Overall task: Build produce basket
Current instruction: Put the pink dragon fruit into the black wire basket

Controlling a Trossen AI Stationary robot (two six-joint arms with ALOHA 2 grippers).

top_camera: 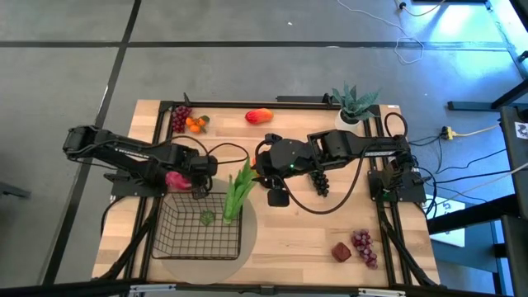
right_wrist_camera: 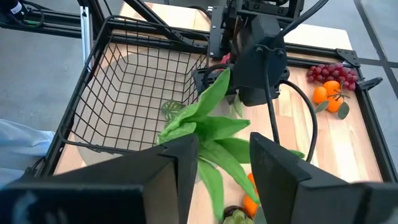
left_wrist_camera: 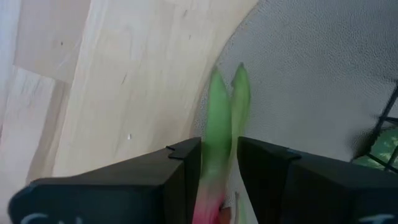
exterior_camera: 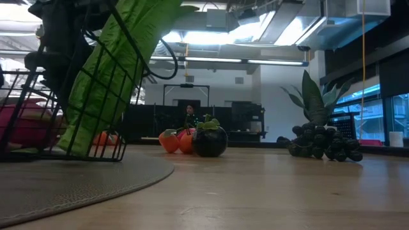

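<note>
The black wire basket [top_camera: 198, 235] stands on a round grey mat [top_camera: 247, 247]. Long green leafy stalks [top_camera: 239, 191] have their lower end in the basket and lean out over its right rim [right_wrist_camera: 205, 124]. My left gripper [left_wrist_camera: 219, 162] is part open around a pink dragon fruit [top_camera: 176, 179] just outside the basket's far left corner, above the mat's edge. My right gripper [right_wrist_camera: 224, 180] hangs high to the right of the stalks, fingers apart. Leaves and the table show through the gap, farther off. My left gripper has the dragon fruit's green-tipped scales [left_wrist_camera: 219, 134] between its two fingers, coming steeply from above. The green tips stick out past the fingertips, and the pink body [left_wrist_camera: 205, 214] sits farther back between the fingers. The fruit is not yet lifted.
Red grapes and small oranges [top_camera: 188, 122] and a red-orange mango [top_camera: 258, 116] lie at the far edge. A potted plant [top_camera: 355, 103] stands far right. Black grapes [top_camera: 320, 183] and a dark round fruit [exterior_camera: 209, 142] lie mid-table. More red grapes [top_camera: 363, 246] lie near right.
</note>
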